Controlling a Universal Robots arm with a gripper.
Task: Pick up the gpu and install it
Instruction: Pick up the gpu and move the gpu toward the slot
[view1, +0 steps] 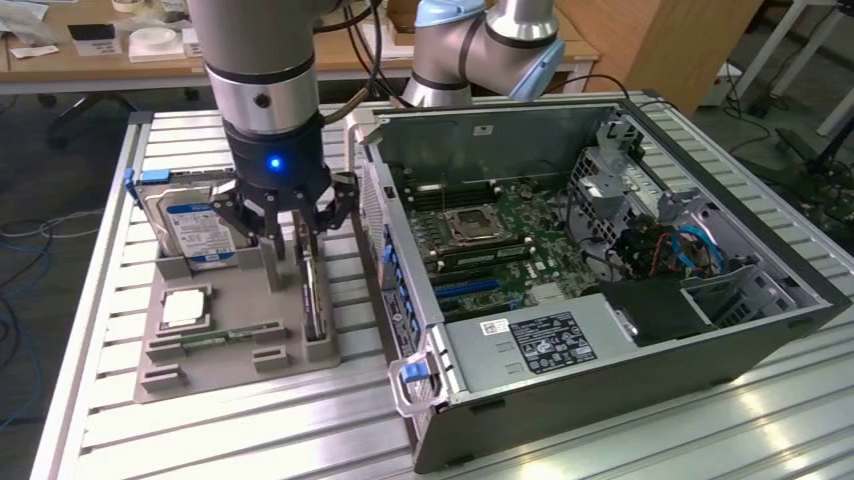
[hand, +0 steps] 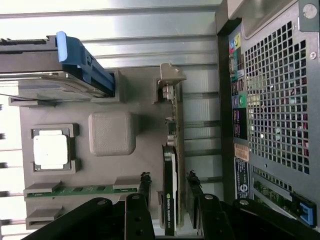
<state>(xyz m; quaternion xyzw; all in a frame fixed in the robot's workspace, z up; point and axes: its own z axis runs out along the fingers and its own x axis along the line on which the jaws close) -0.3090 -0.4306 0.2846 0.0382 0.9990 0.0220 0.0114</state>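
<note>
The gpu (view1: 311, 296) stands on its long edge in a slot of the grey holder tray (view1: 220, 372), just outside the open computer case (view1: 561, 385). In the wrist view the gpu (hand: 170, 170) is a thin green card with a dark cover, its silvery bracket (hand: 172, 82) at the far end. My gripper (view1: 299, 232) hangs directly over the card and is open. Its dark fingers (hand: 144, 192) straddle the card (hand: 169, 189), one on each side, with small gaps to both faces. Nothing is held.
On the same tray are a blue-labelled hard drive (view1: 195, 226), a square processor (view1: 184, 308) and a narrow memory stick (view1: 220, 337). The case's motherboard (view1: 501, 245) lies exposed at the exterior view's right. A second arm (view1: 467, 50) stands behind the case.
</note>
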